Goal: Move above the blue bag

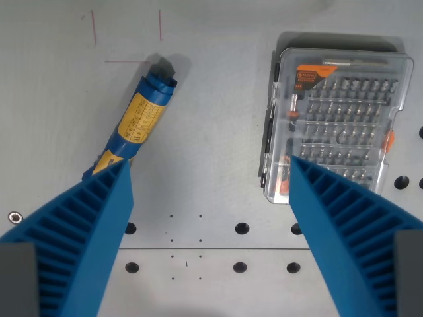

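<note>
The blue bag is a rolled blue packet with a yellow label, lying slanted on the grey table at the wrist view's upper left. Its lower end is hidden behind my left finger. My gripper hangs above the table, open, with nothing between its two blue ribbed fingers. The bag sits to the left of the gap and a little beyond it.
A clear plastic case of screwdriver bits lies at the wrist view's right, partly behind my right finger. The grey table has rows of round holes near the bottom and thin red marks at the upper left.
</note>
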Robot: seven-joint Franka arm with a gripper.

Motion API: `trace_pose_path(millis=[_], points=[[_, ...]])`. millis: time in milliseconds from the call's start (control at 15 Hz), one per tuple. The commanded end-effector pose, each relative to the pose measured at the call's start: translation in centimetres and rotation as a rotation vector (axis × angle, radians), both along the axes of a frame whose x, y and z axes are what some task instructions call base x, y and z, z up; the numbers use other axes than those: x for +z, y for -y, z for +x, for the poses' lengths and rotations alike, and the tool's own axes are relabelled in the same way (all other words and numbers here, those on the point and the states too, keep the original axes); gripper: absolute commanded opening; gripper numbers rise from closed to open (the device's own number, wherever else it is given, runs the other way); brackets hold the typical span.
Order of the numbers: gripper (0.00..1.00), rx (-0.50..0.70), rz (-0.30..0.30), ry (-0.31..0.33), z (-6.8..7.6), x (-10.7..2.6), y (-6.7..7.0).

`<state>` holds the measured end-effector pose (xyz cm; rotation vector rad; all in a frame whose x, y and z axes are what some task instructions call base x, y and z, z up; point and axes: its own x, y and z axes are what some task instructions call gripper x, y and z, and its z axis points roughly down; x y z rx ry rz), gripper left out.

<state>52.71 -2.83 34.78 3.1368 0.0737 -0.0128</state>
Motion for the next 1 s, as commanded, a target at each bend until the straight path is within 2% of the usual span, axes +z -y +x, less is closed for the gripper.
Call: trace_pose_path(millis=[67,600,1000], points=[[1.00,0.000,0.000,0.004,0.0,0.2,0.0],[1.00,-0.032,0.000,0.007,-0.1,-0.1,-0.1],[1.00,-0.110,-0.001,0.039,-0.5,-1.3,-0.7]])
